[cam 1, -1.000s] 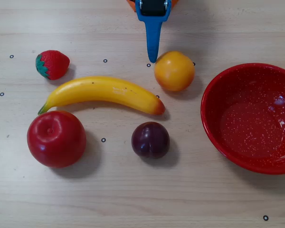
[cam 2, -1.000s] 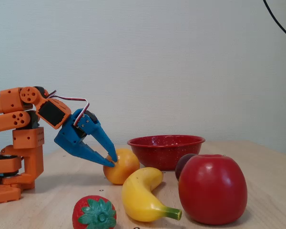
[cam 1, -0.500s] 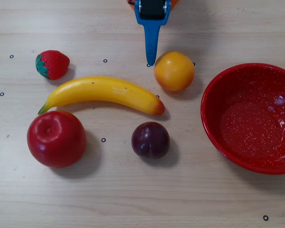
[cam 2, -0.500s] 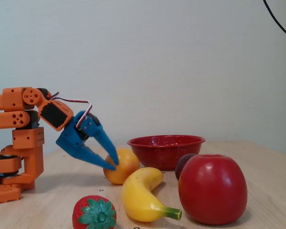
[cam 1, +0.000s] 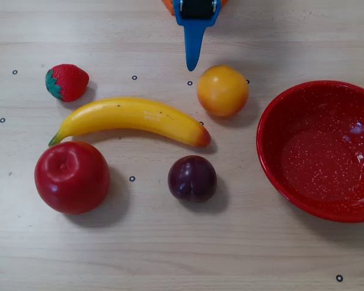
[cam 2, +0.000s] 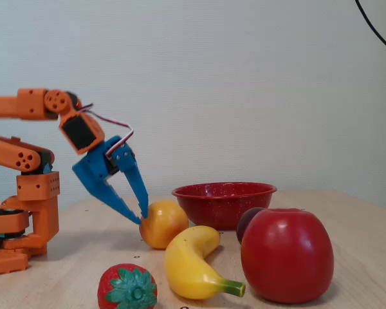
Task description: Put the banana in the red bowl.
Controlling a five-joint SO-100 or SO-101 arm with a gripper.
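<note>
The yellow banana [cam 1: 133, 116] lies flat on the wooden table left of centre in the overhead view, its green stem to the left and its orange-brown end to the right. It also shows in the fixed view [cam 2: 190, 261]. The speckled red bowl [cam 1: 318, 151] stands empty at the right; in the fixed view [cam 2: 222, 203] it is behind the fruit. My blue gripper [cam 1: 192, 65] enters from the top edge, empty, above the banana's right half. In the fixed view the gripper [cam 2: 142, 217] points down with its tips together, right by the round orange-yellow fruit.
A round orange-yellow fruit [cam 1: 222, 91] sits between gripper and bowl. A strawberry [cam 1: 67, 82], a red apple [cam 1: 71, 177] and a dark plum [cam 1: 192, 178] surround the banana. The orange arm base [cam 2: 26, 212] stands at the left in the fixed view.
</note>
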